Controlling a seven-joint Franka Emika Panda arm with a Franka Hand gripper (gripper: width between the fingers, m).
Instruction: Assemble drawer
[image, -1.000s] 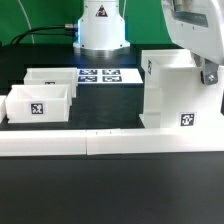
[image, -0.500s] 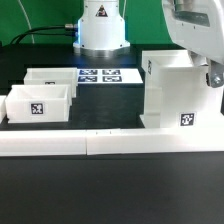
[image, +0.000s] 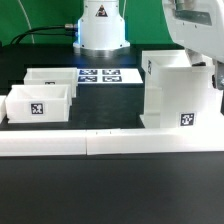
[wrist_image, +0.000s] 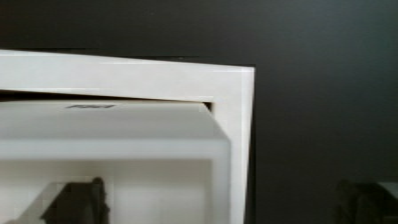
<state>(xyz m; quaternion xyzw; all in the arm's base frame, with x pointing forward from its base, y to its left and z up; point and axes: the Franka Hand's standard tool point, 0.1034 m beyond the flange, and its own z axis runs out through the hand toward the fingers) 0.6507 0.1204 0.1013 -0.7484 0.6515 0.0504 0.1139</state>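
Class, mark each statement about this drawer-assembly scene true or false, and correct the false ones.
1. Both trays stand outside the housing. True: the front tray and the back tray sit to the exterior view's left of it.
2. The hand holds a tray. False: it is at the housing's upper part, away from both trays.
3. The marker board lies flat near the robot's base. True.
4. One tray is stacked on the other. False: they stand one behind the other, at the same level.
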